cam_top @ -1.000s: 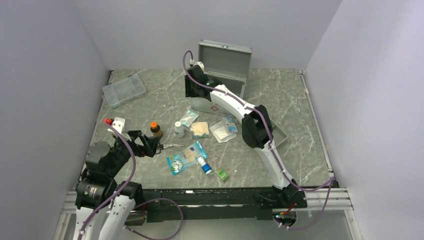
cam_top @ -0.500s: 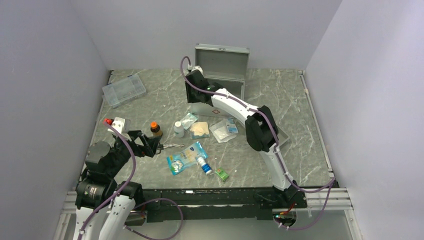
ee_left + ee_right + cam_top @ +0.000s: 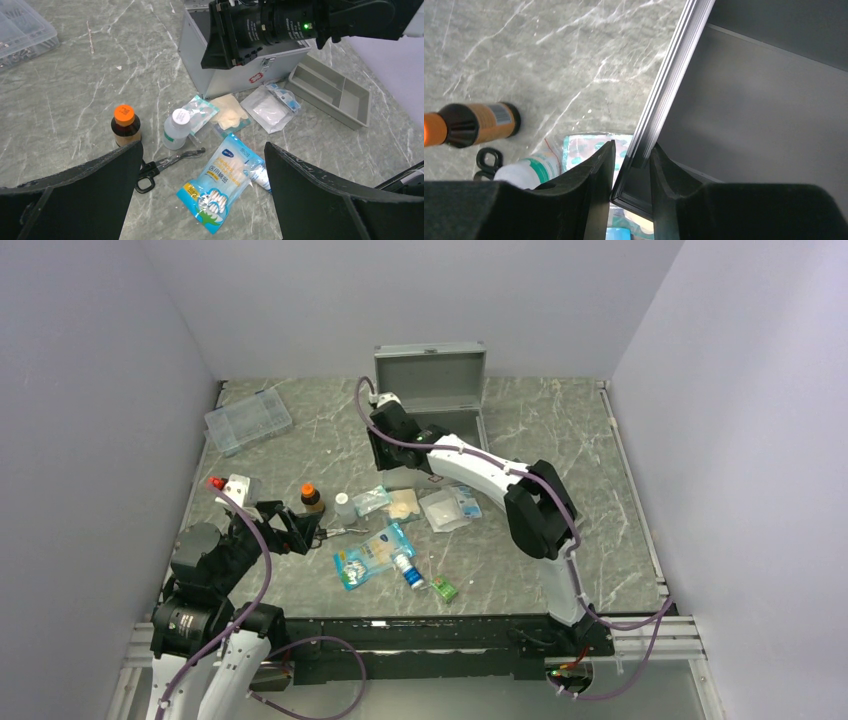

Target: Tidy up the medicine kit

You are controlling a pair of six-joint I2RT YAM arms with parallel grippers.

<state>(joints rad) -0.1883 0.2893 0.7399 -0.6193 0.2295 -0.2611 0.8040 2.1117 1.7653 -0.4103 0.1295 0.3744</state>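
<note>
The medicine kit (image 3: 437, 428), a silver-grey metal case, stands open at the back centre with its lid (image 3: 430, 375) upright. My right gripper (image 3: 384, 454) is shut on the kit's left front corner wall; in the right wrist view my right gripper (image 3: 631, 155) has one finger outside the kit's wall (image 3: 664, 100) and one inside the empty case. My left gripper (image 3: 318, 537) is open and empty. My left gripper (image 3: 202, 165) hovers to the left of a blue cotton swab pack (image 3: 222, 180), with the kit (image 3: 240, 75) beyond it.
An orange-capped brown bottle (image 3: 125, 125), a white bottle (image 3: 176, 129), scissors (image 3: 165, 162), sachets and gauze packs (image 3: 270, 107) lie in front of the kit. A grey divided tray (image 3: 330, 90) sits to its right. A clear compartment box (image 3: 247, 420) is at the back left.
My right gripper has dragged the kit leftward and turned it, lid now facing more squarely forward. The white bottle and sachets were pushed slightly left. The left arm has not moved.
</note>
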